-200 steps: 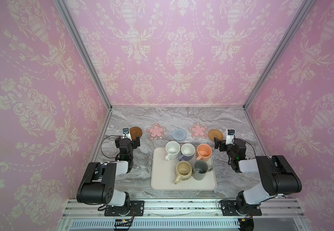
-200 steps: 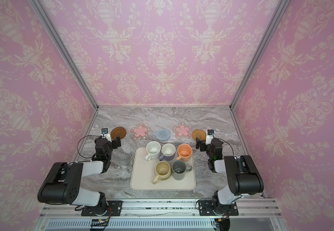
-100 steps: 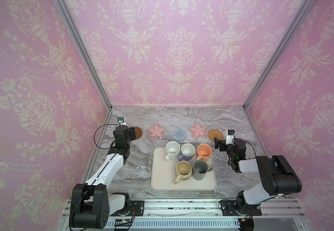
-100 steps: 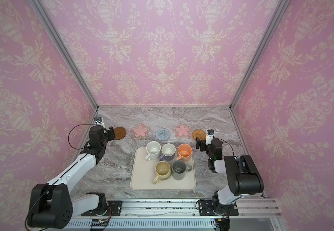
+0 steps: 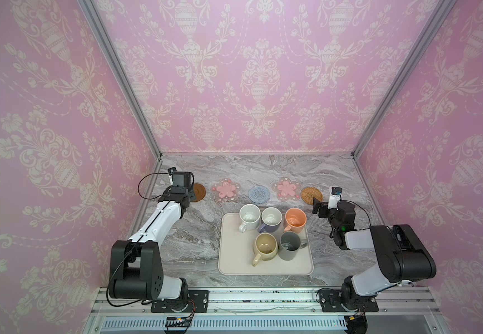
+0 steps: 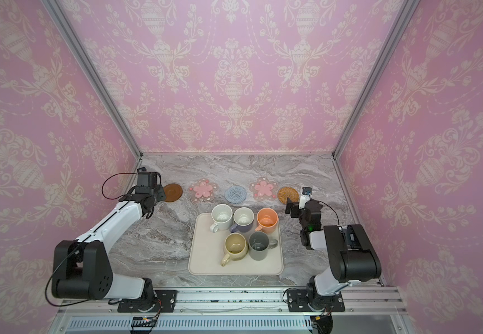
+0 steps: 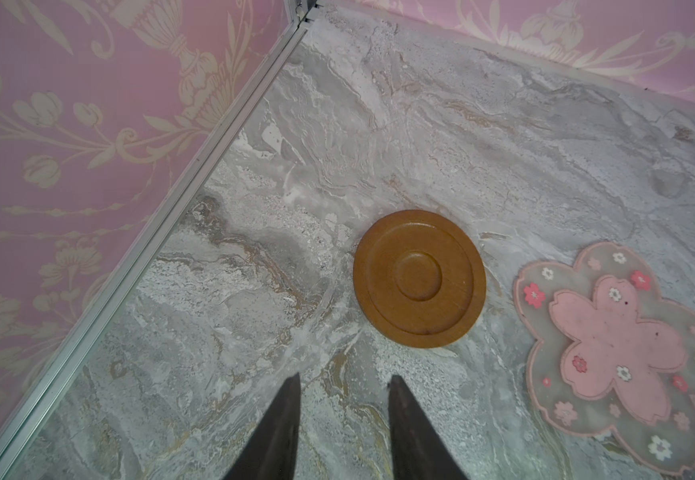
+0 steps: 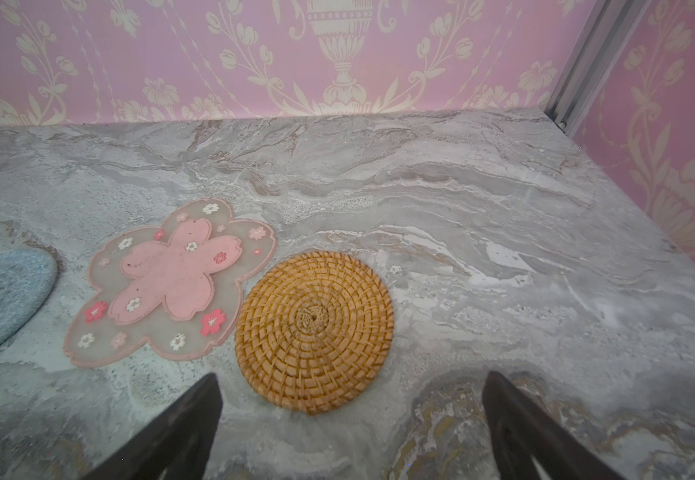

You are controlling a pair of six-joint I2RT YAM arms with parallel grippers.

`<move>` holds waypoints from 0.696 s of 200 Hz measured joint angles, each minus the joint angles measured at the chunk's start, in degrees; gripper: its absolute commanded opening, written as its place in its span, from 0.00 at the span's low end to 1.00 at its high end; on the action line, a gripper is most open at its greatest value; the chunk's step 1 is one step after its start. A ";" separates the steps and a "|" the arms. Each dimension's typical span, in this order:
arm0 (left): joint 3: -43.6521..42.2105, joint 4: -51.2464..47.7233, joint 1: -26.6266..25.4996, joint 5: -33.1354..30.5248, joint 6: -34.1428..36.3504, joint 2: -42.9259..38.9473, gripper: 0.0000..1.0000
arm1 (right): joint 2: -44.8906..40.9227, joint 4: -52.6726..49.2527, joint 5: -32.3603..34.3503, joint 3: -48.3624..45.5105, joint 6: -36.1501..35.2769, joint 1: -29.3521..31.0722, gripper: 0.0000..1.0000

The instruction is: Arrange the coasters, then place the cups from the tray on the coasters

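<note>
Our left gripper (image 7: 343, 380) hangs over the bare marble tabletop (image 7: 462, 145) near the brown wooden coaster (image 7: 419, 277), jaws narrowly parted and empty. Our right gripper (image 8: 350, 374) gapes wide near the woven rattan coaster (image 8: 314, 332), holding nothing. We see both discs ending a row with two pink flower coasters (image 5: 225, 190) and a blue-grey crocheted round (image 5: 259, 194), behind the beige tray (image 5: 234, 260) where five mugs (image 5: 249, 217) stand

The left hand (image 7: 345, 386) is pointing down at the grey marbled counter (image 7: 254, 291), its dark fingers (image 7: 279, 432) standing apart and gripping nothing. The brown wooden coaster (image 7: 419, 277) is lying ahead of them, with the pink flower coaster (image 7: 616, 353) sitting just beside it, not touching.
</note>
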 measured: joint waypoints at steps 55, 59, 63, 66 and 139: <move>2.97 -3.10 0.00 2.82 -2.27 3.93 0.37 | -12.81 -18.01 1.51 8.11 0.13 0.00 0.96; 2.99 -3.10 0.00 2.82 -2.38 4.02 0.37 | -13.60 -19.08 1.51 8.94 0.13 0.00 0.96; 3.02 -3.17 0.00 2.84 -2.49 4.22 0.37 | -14.16 -20.20 1.51 9.70 0.11 0.04 0.95; 3.04 -3.19 0.00 2.84 -2.54 4.35 0.37 | -14.49 -20.92 1.51 10.32 0.11 0.09 0.95; 5.33 -3.78 0.00 4.35 -3.39 10.01 0.38 | -11.54 -38.49 1.79 23.43 -1.29 8.98 0.93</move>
